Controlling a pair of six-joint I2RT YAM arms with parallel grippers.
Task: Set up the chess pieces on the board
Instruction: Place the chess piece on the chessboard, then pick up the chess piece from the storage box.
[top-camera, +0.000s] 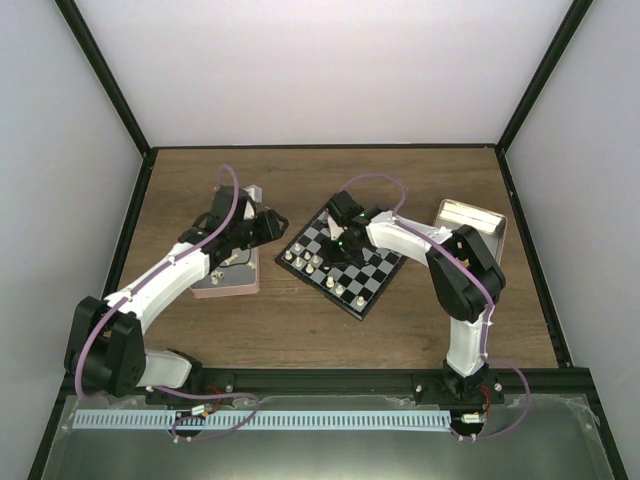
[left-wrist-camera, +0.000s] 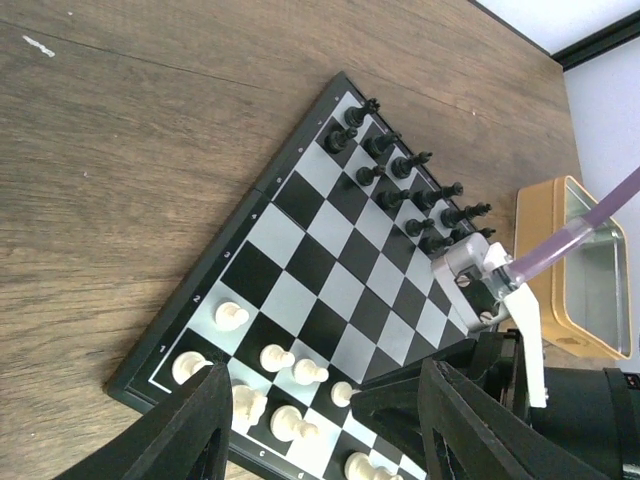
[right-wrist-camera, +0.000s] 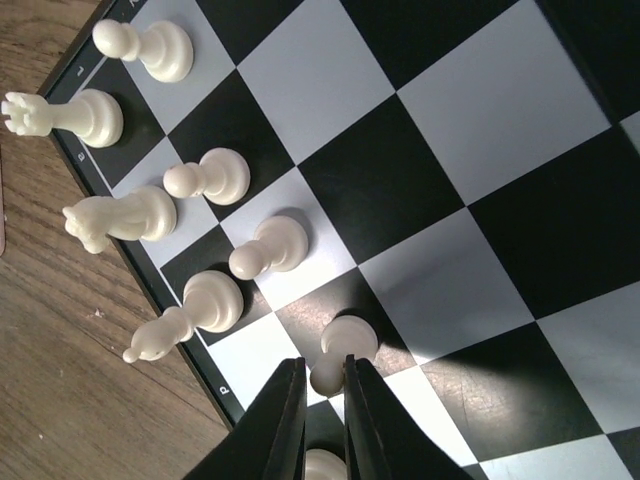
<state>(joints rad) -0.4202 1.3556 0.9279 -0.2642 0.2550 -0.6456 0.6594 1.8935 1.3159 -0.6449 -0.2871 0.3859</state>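
Observation:
The board (top-camera: 375, 272) lies angled in the middle of the table. Black chess pieces (left-wrist-camera: 400, 165) stand in two rows along its far side. Several white chess pieces (right-wrist-camera: 210, 178) stand on its near-left rows. My right gripper (right-wrist-camera: 325, 385) is low over the board (right-wrist-camera: 450, 200), shut on the head of a white pawn (right-wrist-camera: 345, 340) that stands on a dark square. In the left wrist view the same pawn (left-wrist-camera: 343, 393) shows at the right gripper's tips. My left gripper (left-wrist-camera: 320, 440) hangs open and empty off the board's (left-wrist-camera: 300, 250) left corner, its fingers (left-wrist-camera: 190, 430) wide apart.
A pink tray (top-camera: 235, 282) lies under my left arm, left of the board. A tan box with a silvery inside (top-camera: 478, 222) sits to the board's right. Black frame posts and white walls close in the wooden table.

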